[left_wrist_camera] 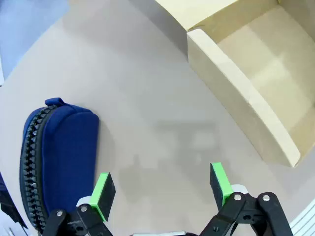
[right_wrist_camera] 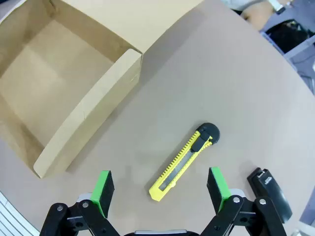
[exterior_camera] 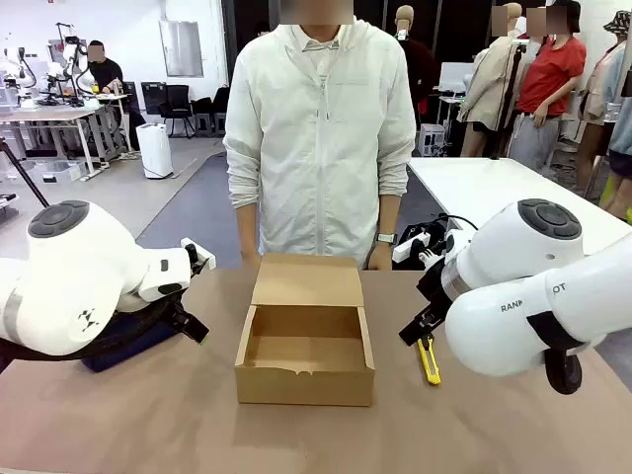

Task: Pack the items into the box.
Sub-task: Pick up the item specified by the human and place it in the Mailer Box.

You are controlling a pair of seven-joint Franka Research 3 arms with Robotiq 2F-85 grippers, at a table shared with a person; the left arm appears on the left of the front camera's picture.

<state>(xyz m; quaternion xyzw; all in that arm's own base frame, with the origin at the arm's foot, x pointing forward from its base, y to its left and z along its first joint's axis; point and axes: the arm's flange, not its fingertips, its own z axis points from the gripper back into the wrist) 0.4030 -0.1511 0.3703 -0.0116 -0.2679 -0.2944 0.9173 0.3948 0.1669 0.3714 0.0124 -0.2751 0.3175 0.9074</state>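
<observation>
The brown cardboard box (exterior_camera: 305, 380) stands open in the middle of the table, lid flap folded back toward the person, and looks empty inside (left_wrist_camera: 266, 73) (right_wrist_camera: 44, 73). A navy zippered pouch (left_wrist_camera: 56, 157) (exterior_camera: 123, 355) lies on the table left of the box, partly hidden under my left arm. My left gripper (left_wrist_camera: 161, 189) hovers open over bare table between pouch and box. My right gripper (right_wrist_camera: 160, 189) hangs open above the yellow utility knife (right_wrist_camera: 183, 161) (exterior_camera: 429, 360). A black stapler (right_wrist_camera: 269, 191) lies just beside the right fingers.
A person in a white jacket (exterior_camera: 321, 128) stands at the far edge, hands resting by the box lid. Black cables and gear (exterior_camera: 420, 242) sit beyond the far right edge of the table. Bare tabletop lies in front of the box.
</observation>
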